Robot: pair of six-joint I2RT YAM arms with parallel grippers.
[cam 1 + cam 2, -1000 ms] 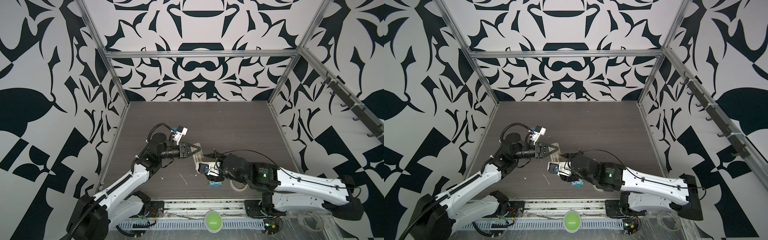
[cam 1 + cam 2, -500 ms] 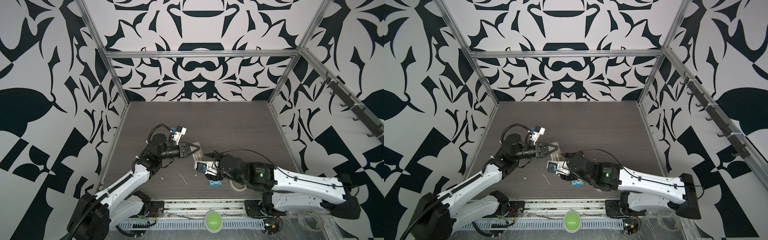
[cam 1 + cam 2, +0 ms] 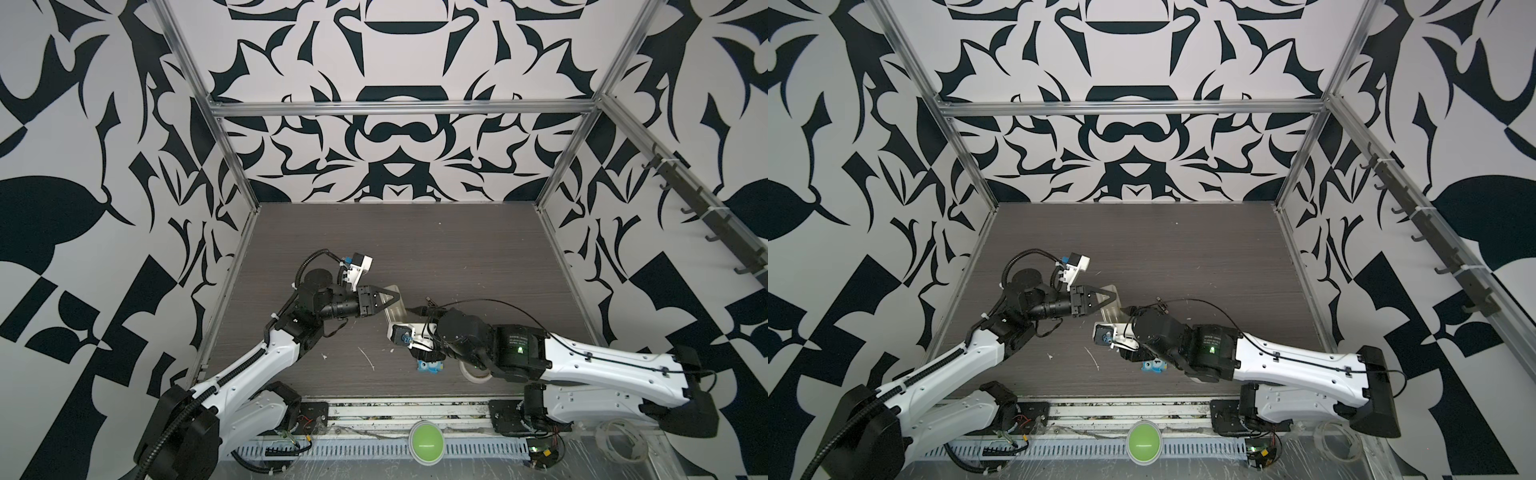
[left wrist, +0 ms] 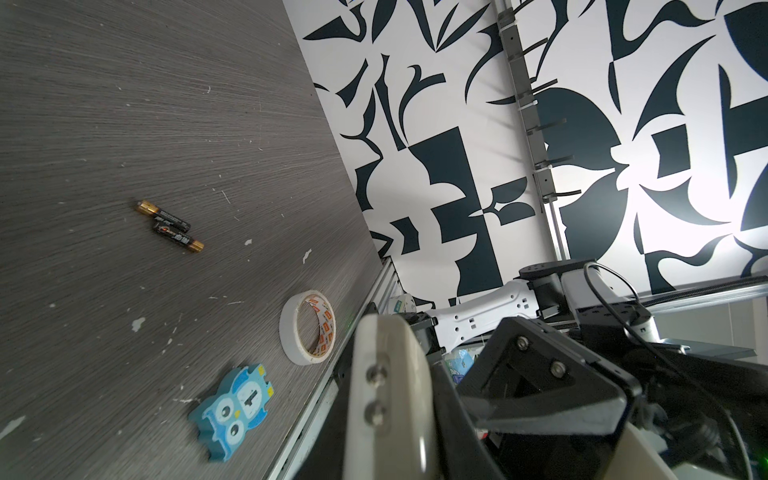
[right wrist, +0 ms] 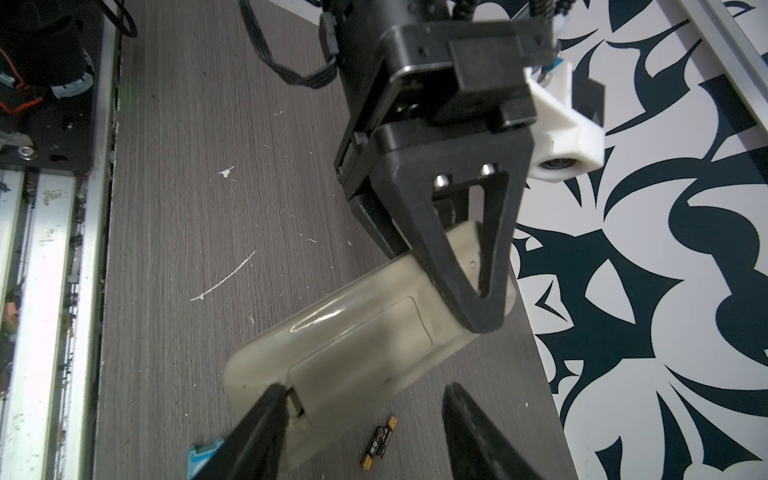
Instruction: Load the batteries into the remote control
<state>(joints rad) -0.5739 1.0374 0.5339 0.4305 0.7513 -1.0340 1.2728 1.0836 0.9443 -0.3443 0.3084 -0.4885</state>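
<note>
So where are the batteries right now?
In the left wrist view the batteries lie together on the table, ungripped, with the tape roll and owl tile nearest.

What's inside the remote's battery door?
You can't see in: the back cover of the remote control is shut, hiding everything behind it. Both batteries lie outside, on the table.

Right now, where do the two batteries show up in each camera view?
Both top views: not visible, probably hidden under the right arm.
Left wrist: the batteries lie touching on the table, beyond the tape roll.
Right wrist: the batteries lie on the table, just off the remote control's free end.
Shared landmark: the blue owl tile, in all four.
</note>
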